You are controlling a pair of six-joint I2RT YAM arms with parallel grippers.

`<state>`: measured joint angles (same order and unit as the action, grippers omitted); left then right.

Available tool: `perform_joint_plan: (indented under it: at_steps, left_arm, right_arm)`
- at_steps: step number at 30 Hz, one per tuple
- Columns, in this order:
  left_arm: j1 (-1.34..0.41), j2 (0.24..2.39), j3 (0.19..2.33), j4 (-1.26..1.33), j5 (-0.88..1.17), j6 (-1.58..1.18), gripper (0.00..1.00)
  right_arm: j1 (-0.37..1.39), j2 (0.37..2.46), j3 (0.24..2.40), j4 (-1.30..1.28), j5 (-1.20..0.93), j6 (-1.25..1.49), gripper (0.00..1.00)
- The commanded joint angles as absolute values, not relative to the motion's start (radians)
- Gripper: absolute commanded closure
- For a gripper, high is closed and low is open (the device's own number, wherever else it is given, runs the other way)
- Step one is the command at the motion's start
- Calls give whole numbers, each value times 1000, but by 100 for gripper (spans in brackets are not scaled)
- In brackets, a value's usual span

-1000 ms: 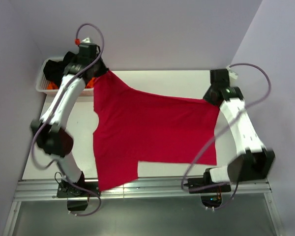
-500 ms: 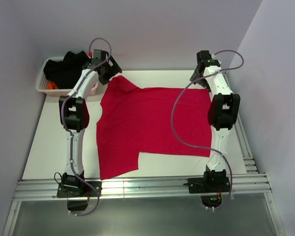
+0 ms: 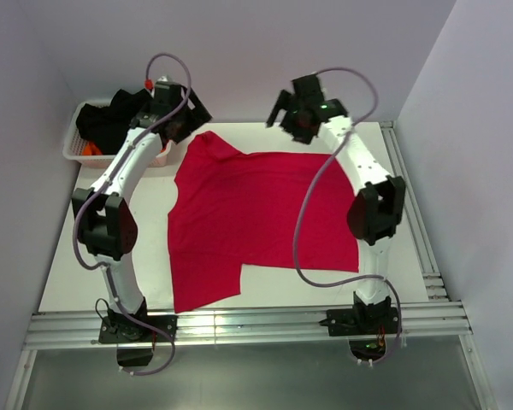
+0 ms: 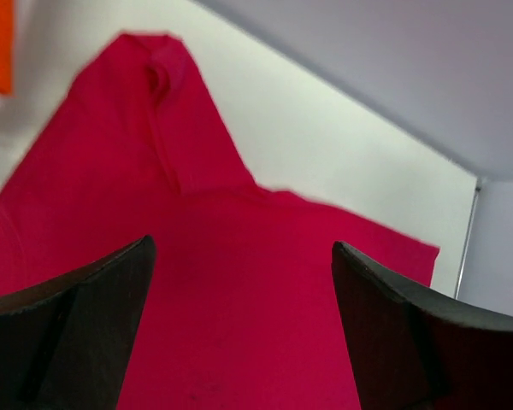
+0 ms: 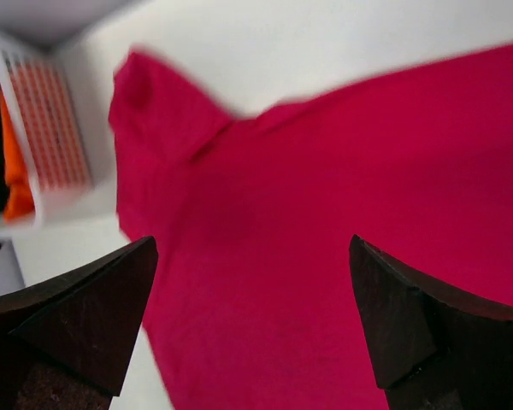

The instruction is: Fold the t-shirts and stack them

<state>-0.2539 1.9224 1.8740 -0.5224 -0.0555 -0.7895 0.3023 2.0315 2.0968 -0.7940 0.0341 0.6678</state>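
Note:
A bright crimson red t-shirt (image 3: 256, 218) lies spread flat on the white table (image 3: 103, 273), one sleeve (image 3: 205, 145) pointing to the far left and the other at the near edge. My left gripper (image 3: 188, 115) hovers open above that far-left sleeve and holds nothing. In the left wrist view the sleeve (image 4: 167, 102) lies ahead of the open left gripper (image 4: 241, 248). My right gripper (image 3: 284, 115) hangs open over the shirt's far edge. In the right wrist view, red cloth (image 5: 342, 188) fills the space below the empty right gripper (image 5: 252, 243).
A white mesh basket (image 3: 75, 147) stands at the far left corner with black cloth (image 3: 111, 115) and orange cloth (image 3: 90, 148) in it. The right wrist view also shows the basket (image 5: 56, 128). Lilac walls close in the back and both sides.
Both grippers opened and let go of the red t-shirt, which settled flat. The right arm swung from the far right to the far middle. The left arm sank near the basket.

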Motion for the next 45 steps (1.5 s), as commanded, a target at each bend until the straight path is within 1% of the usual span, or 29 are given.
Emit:
perform_joint_plan:
  at_steps: [1, 4, 5, 7, 8, 10, 11, 13, 14, 17, 21, 26, 35, 45]
  left_arm:
    - [-273, 1957, 1825, -523, -9, -840, 9]
    - [-298, 2017, 1865, -580, -14, -905, 10]
    - [-314, 2035, 1867, -557, -20, -917, 10]
    - [-333, 2057, 1891, -549, -49, -962, 9]
    - [-345, 2095, 1910, -566, -70, -989, 9]
    - [-350, 2144, 1994, -604, -90, -1021, 11]
    - [-353, 2192, 2018, -624, -101, -1037, 11]
    - [-356, 2232, 2060, -635, -126, -1071, 12]
    - [-359, 2241, 2063, -632, -136, -1081, 12]
    - [-365, 2270, 2072, -635, -175, -1121, 13]
    - [-367, 2302, 2111, -679, -230, -1155, 15]
    - [-368, 2298, 2065, -632, -235, -1172, 16]
    - [-374, 2319, 2022, -580, -227, -1196, 18]
    - [-359, 2385, 2063, -548, -198, -1212, 23]
  right_arm:
    - [344, 2120, 2121, -807, -95, 732, 0]
    - [353, 2059, 2015, -776, -63, 706, 0]
    - [351, 2028, 1915, -763, -49, 695, 0]
    - [348, 1927, 1809, -724, -16, 670, 0]
    - [344, 1855, 1702, -713, -12, 667, 0]
    - [330, 1789, 1603, -698, -8, 660, 0]
    - [325, 1719, 1513, -696, -6, 660, 0]
    - [313, 1651, 1430, -692, -2, 655, 0]
    - [310, 1584, 1363, -692, 6, 652, 0]
    - [293, 1467, 1261, -707, 35, 641, 0]
    - [256, 1355, 1186, -742, 54, 627, 0]
    - [224, 1272, 1114, -765, 68, 621, 0]
    - [201, 1224, 1109, -833, 81, 617, 0]
    - [198, 1169, 1083, -877, 109, 621, 0]
